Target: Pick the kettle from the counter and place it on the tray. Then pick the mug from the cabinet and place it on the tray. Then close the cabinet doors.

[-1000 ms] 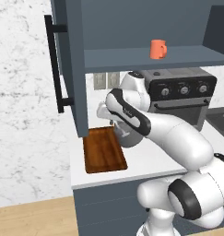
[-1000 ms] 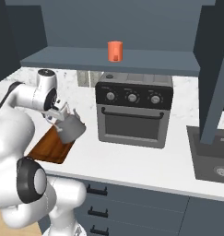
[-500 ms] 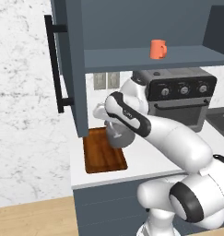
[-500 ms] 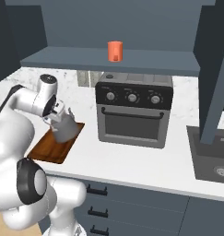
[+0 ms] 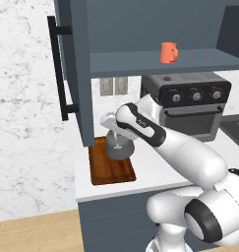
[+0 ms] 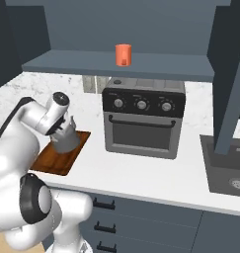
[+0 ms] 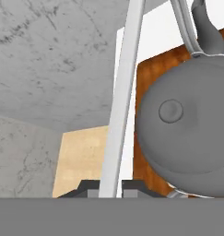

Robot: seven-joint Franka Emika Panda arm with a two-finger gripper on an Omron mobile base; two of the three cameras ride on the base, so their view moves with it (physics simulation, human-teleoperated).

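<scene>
Kettle (image 5: 119, 146) hangs from my pincer (image 5: 112, 129), which pinches its thin wire handle (image 7: 125, 87), just above the tray (image 5: 110, 168) at the bench's (image 6: 156, 174) left end; I judge it not yet set down. Mug (image 5: 167, 52) waits on the cabinet (image 5: 155, 22) shelf, and the doors (image 5: 74, 69) stand open, both left to do.

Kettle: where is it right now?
The kettle hangs by its wire handle from the gripper, over the tray at the counter's left end, left of the toaster oven.
</scene>
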